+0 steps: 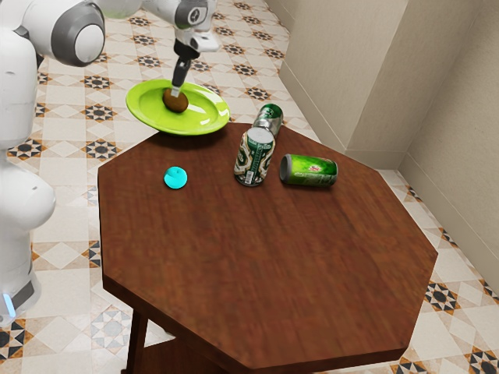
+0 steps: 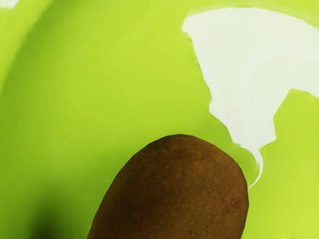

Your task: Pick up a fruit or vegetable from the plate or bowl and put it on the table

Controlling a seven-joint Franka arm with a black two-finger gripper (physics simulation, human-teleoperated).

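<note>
Brown, oval fruit [image 2: 172, 194] sits under the tool [image 1: 177, 91]; whether it is gripped, I cannot tell. Likely firm, light, apt to roll: best pinched across its narrower width. Around it, the plate [image 1: 144, 107]; beyond, the bench [image 1: 257, 257].

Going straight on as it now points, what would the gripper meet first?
Most likely the brown fruit on the green plate; the gripper overlaps it in the exterior view, but whether they touch is unclear.
</note>
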